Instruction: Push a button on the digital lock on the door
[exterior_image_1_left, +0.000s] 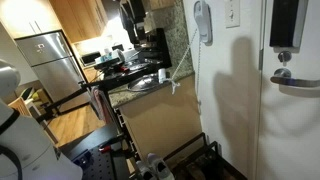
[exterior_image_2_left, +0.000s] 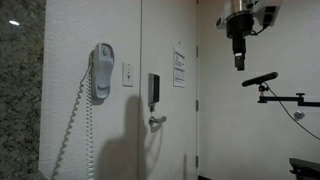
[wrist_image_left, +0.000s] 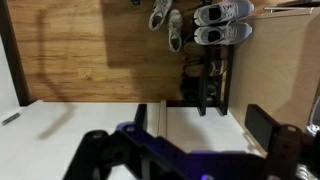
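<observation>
One digital lock sits on the white door, just above the lever handle. Its long axis is vertical; it is glossy black with a silver base. The gripper hangs well apart, pointing down, jaws wide, holding nothing.

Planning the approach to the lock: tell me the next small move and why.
Likely carry the gripper sideways toward the digital lock on the door, turning it to face the panel. In an exterior view it hangs high, pointing down, well clear of the lock above the lever handle; the wrist view shows floor and shoes.
</observation>
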